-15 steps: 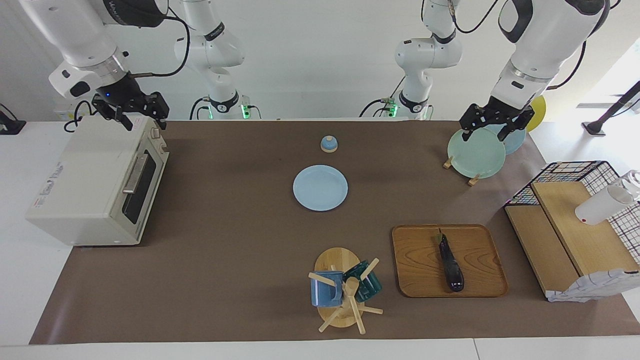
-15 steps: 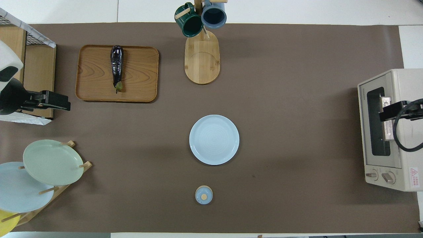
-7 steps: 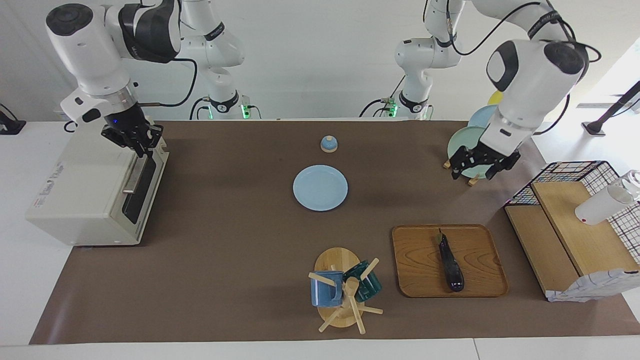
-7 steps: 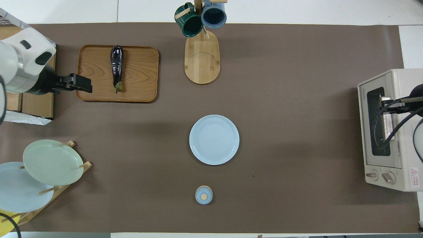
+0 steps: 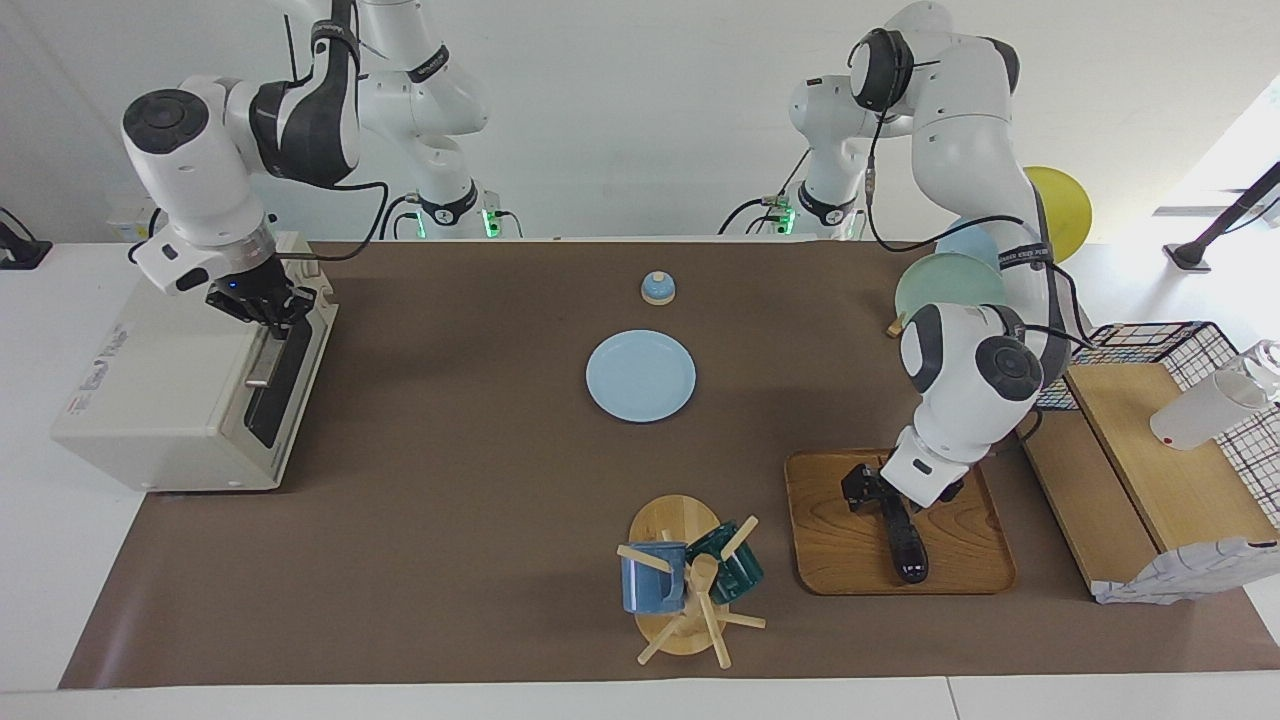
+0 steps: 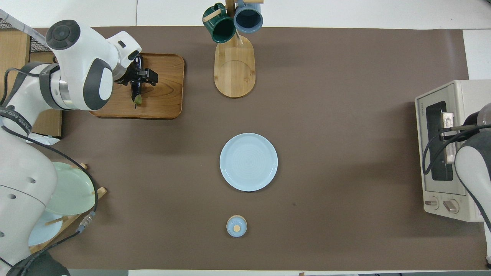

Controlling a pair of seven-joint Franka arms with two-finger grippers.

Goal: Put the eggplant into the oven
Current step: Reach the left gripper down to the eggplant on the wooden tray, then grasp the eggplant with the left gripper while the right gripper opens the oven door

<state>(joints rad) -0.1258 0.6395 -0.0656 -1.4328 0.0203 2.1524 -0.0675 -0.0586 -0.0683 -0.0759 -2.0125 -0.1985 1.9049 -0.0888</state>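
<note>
Both arms have moved in the last second. The left hand (image 5: 880,492), earlier up over the plate rack (image 6: 98,190) at the left arm's end of the surface (image 5: 450,500), has come down onto the rectangular wooden tray (image 5: 830,530) and now sits at the stem end of the slim, glossy dark purple eggplant (image 5: 905,545). Its fingers appear to straddle the eggplant, but I cannot tell whether they are clenched on it or released. The eggplant lies flat on the tray and has not shifted from where it lay a second ago.

The right hand (image 5: 268,308), earlier above the top of the boxy cream-white toaster oven (image 5: 150,400), has dropped to the oven's front, at the metal bar handle (image 5: 268,350) of the dark glass door. Whether it grips the handle cannot be told. The door stands closed.

Judgement: the task is at its opening stage. One arm is set to lift the eggplant, the other to pull the door down. The eggplant is well apart from the oven, with the round pale blue plate (image 5: 640,376) between them, so a long carry remains. The door must be open before the eggplant arrives.
</note>
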